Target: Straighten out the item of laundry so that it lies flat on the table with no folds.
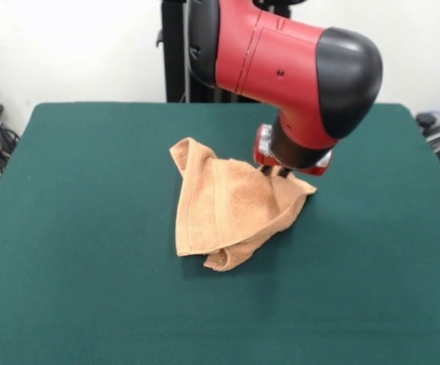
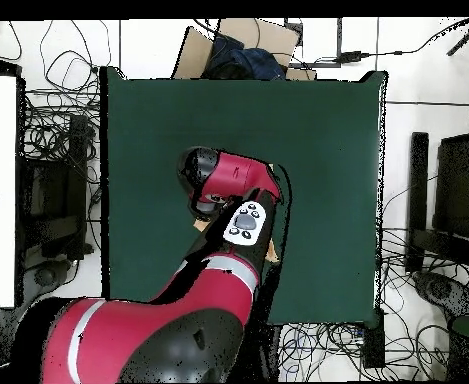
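Observation:
The item of laundry, a peach-orange towel, lies bunched and folded over itself near the middle of the green table. One corner points to the upper left and a rolled fold lies at its near edge. My gripper is down at the towel's upper right edge, touching or just above the cloth. The red and black wrist hides most of it. In the overhead view the arm covers nearly all of the towel, and only a small orange sliver shows on the table.
Green cloth surrounds the towel on all sides. Cables and dark equipment lie on the floor around the table, and a cardboard box stands past its far edge in the overhead view.

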### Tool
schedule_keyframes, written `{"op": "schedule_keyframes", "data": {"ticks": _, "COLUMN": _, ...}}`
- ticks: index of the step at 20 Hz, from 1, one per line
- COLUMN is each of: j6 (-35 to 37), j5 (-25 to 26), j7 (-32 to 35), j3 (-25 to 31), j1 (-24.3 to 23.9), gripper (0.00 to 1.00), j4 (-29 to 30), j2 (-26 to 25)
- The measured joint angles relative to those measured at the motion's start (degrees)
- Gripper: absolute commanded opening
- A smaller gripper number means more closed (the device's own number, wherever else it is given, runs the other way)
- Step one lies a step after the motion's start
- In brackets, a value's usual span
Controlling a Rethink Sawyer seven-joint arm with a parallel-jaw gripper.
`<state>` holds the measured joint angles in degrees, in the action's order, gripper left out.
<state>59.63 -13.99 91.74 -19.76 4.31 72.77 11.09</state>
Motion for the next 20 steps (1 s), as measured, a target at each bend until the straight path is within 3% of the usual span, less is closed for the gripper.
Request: {"op": "schedule_keyframes", "data": {"ticks": 20, "j6": 0.0, "j5": -0.2, "j7": 0.0, "j3": -0.8, "j1": 0.3, "gripper": 1.00, "j4": 0.3, "j2": 0.1}}
